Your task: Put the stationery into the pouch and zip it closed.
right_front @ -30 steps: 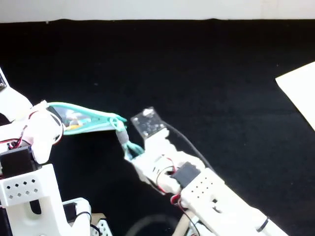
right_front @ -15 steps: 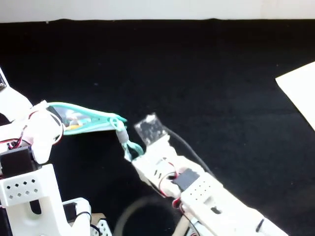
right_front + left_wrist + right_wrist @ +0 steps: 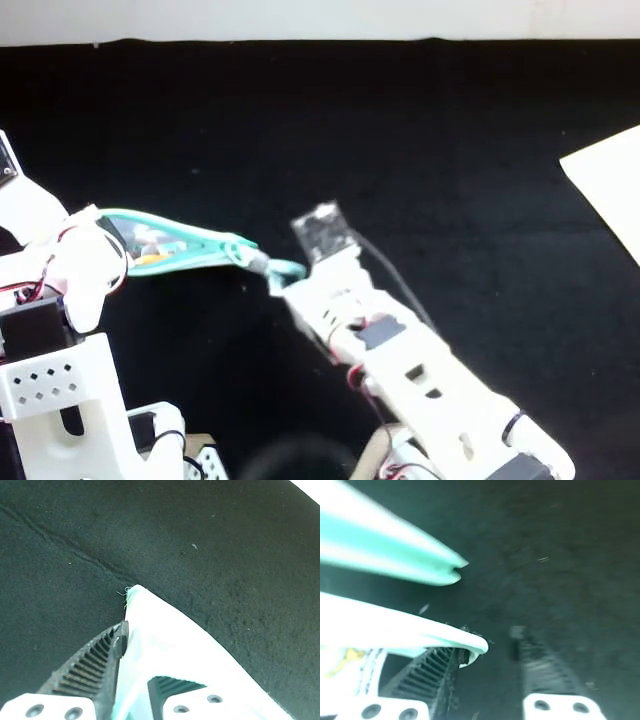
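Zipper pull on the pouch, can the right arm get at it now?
Probably yes. The right gripper sits beside the zipper pull at the free end of the pouch, jaws open, a teal strap loop hooked round one finger; the left gripper holds the other end.

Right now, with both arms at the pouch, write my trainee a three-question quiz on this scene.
1. True or false: the left hand is clamped on the pouch.
2. Pick one. The pale sheet lies: A) at the right edge of the high view, far from both arms; B) under the pouch; C) between the right hand's fingers.
3. Fill in the blank: in its own wrist view, the right hand at the pouch's zipper end has its fingers standing ____ (open or shut).

Key: 1 true; 2 A; 3 open.
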{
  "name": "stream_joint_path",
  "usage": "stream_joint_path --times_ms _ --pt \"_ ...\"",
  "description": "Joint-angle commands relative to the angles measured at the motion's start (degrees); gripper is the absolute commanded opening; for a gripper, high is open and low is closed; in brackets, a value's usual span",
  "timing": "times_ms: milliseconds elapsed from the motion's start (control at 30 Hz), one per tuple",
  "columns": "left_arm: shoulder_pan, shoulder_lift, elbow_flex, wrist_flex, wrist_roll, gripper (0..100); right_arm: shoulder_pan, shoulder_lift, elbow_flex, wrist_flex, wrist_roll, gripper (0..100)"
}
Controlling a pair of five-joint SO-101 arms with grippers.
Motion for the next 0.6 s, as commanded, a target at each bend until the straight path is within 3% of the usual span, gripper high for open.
stream_joint_path --times_ms 0,233,567 --pt "-0.4 1.6 0.0 -0.4 0.2 1 6.4 -1.7 -2.8 -0.7 0.4 0.2" --pt "-0.4 1.6 0.0 -0.4 0.2 1 14.7 -10.1 -9.9 5.8 0.2 0.5" --pt "-0.4 1.3 0.0 -0.4 0.2 1 15.0 -16.1 -37.7 23.5 0.0 0.5"
